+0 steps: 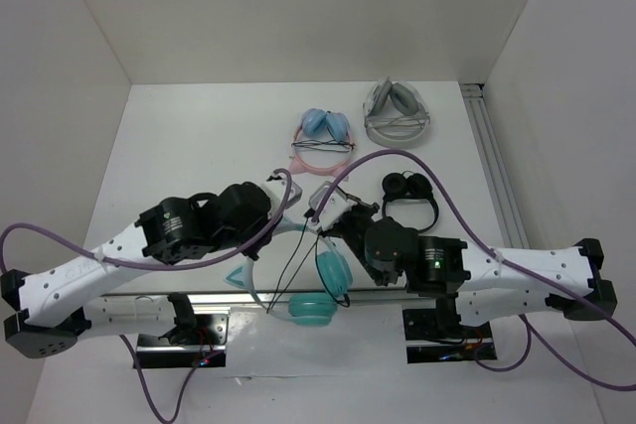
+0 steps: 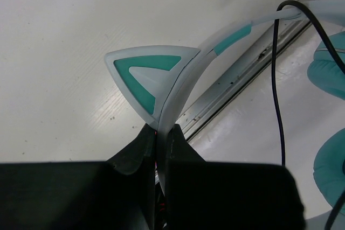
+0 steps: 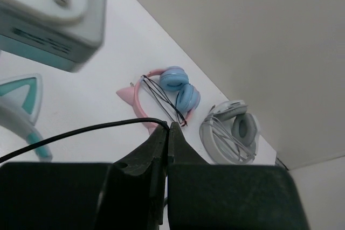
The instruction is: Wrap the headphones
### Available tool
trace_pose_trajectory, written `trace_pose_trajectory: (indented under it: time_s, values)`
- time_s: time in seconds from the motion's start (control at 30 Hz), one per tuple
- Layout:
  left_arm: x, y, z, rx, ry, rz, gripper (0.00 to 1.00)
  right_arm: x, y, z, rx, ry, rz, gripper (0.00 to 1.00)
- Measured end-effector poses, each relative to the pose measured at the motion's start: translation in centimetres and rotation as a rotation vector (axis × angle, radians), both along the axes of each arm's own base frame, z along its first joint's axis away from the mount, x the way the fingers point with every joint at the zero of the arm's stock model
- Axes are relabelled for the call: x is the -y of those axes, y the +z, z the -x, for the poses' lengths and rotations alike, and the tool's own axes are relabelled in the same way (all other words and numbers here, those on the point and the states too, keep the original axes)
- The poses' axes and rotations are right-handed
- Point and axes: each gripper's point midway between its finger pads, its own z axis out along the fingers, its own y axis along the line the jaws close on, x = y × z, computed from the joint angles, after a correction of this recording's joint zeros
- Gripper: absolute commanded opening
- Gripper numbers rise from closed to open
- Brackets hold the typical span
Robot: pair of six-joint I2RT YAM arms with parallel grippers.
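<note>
The headphones (image 1: pixel 333 270) are at the middle of the near edge of the worktop (image 1: pixel 199 146), cups toward that edge. Whether the cups rest on it I cannot tell. The left jaws are clamped on the headband (image 2: pixel 183 79), just below one cat ear (image 2: pixel 145 74). The right jaws are pinched closed on the thin black cable (image 3: pixel 81 131), which runs slack from there back toward the cups.

One arm holds the band and the other the cable, so the winding step looks to be under way, with most of the cable loose. The next move likely calls for the left jaws to hold the band steady while the right jaws carry the cable around it, taut enough to lie flat but without tugging at the cup.

The pink set (image 1: pixel 323 136), grey set (image 1: pixel 397 116) and black set (image 1: pixel 409 191) lie toward the far right corner, already wound.
</note>
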Motion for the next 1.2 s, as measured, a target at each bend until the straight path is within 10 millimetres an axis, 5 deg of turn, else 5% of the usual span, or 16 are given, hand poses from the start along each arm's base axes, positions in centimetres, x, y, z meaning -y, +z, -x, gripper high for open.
trace_pose_trajectory:
  time_s: [0.43,0.8,1.07,1.2]
  values:
    - [-0.3,7.2,1.4,0.104,-0.043,0.276,0.00,1.1,-0.8,-3.0,-0.022,-0.024,-0.069,0.00]
    - [-1.6,9.7,1.0,0.164,0.002,0.325,0.00,-2.7,-2.3,-5.3,-0.162,0.221,-0.214,0.00]
    - [-3.7,11.7,0.5,0.236,0.085,0.373,0.00,-4.7,-1.6,-4.0,-0.245,0.496,-0.338,0.00]
    - [-4.9,12.3,0.0,0.259,0.167,0.386,0.00,-6.5,-2.9,-3.0,-0.290,0.616,-0.378,0.00]
